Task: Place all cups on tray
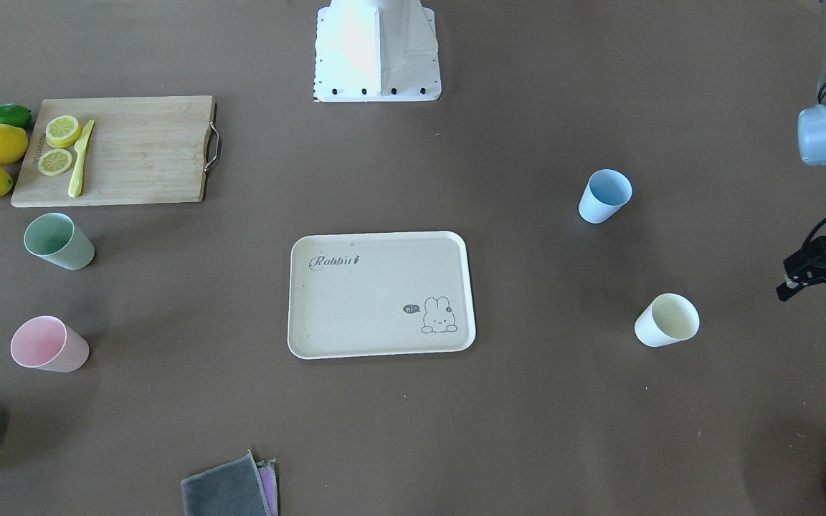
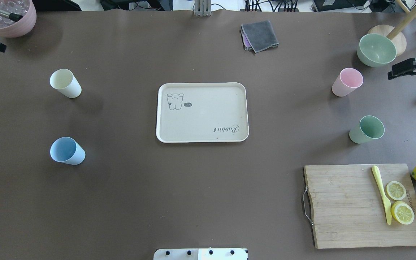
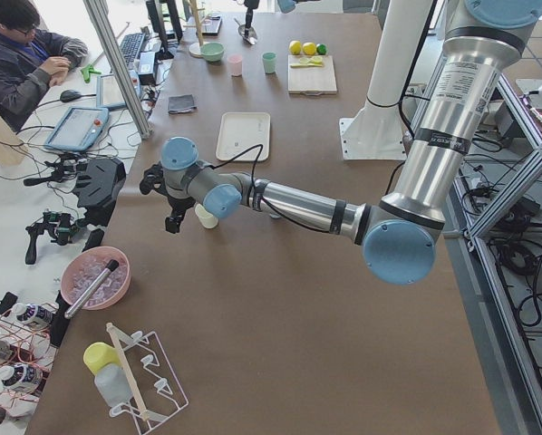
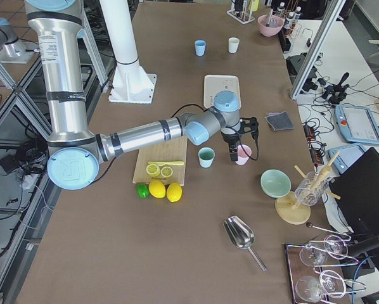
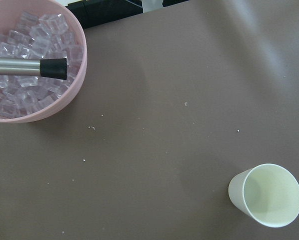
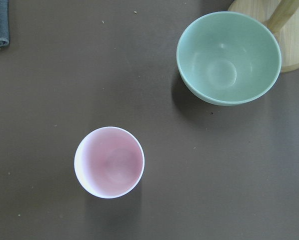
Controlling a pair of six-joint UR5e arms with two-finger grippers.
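Well, your left gripper (image 1: 818,295) hangs spread and empty near the yellow cup (image 1: 667,320). Your right gripper (image 2: 408,68) hovers by the pink cup (image 2: 347,82), jaws wide open. Both cups stand well off the tray (image 2: 200,117) — descend off-centre and a finger could topple one.

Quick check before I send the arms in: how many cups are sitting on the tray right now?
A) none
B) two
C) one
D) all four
A: the tray holds no cup. The pale yellow cup and light blue cup stand on the table to one side of it, and the pink cup and mint green cup stand on the other side.
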